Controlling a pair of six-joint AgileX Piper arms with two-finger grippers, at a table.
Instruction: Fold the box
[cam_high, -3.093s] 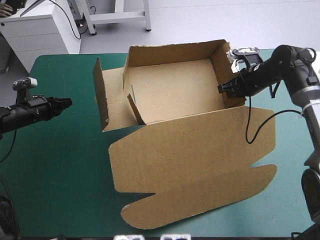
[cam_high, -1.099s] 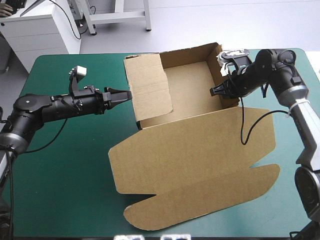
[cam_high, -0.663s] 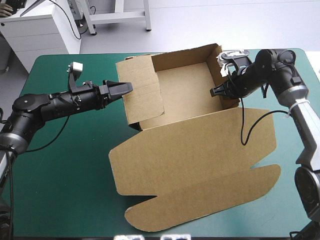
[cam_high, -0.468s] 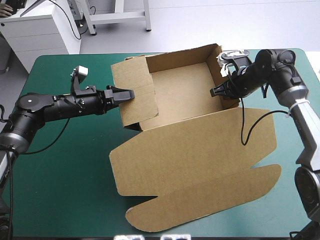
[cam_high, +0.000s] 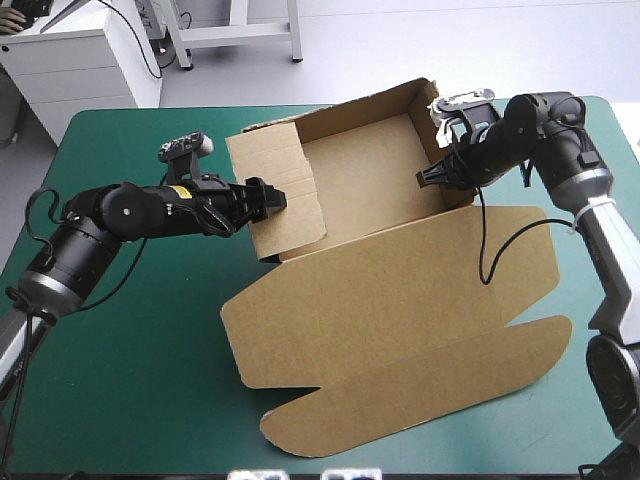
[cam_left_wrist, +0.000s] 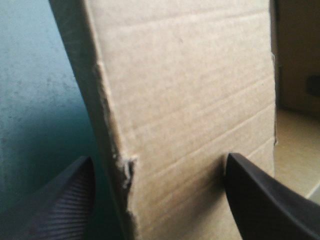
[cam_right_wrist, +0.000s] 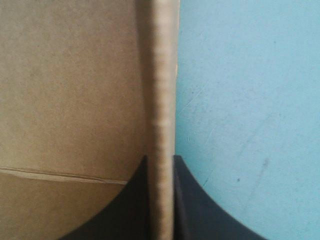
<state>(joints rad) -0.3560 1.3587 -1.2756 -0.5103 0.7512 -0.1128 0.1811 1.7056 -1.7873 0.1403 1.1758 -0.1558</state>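
Observation:
The brown box (cam_high: 360, 170) stands as an open tray at the table's far middle, its lid (cam_high: 390, 290) lying flat toward the front. My left gripper (cam_high: 264, 199) is open at the tray's upright left panel (cam_high: 285, 175). In the left wrist view the panel (cam_left_wrist: 190, 85) fills the space ahead, and its torn edge stands between the spread fingers (cam_left_wrist: 60, 200) of the left gripper (cam_left_wrist: 160, 158). My right gripper (cam_high: 430, 177) is shut on the tray's right wall (cam_high: 435, 125). The right wrist view shows the wall's edge (cam_right_wrist: 162, 75) pinched in the right gripper (cam_right_wrist: 160, 158).
The lid's front flap (cam_high: 420, 390) reaches almost to the table's front edge. Bare teal-green cover (cam_high: 130, 330) lies left of the lid and beside the right wall (cam_right_wrist: 250, 100). A white cabinet (cam_high: 80, 60) stands beyond the far left corner.
The left panel, earlier leaning outward, has been raised upright. My left arm has turned its wrist and spread its fingers wider at the panel. The right gripper has kept its hold.

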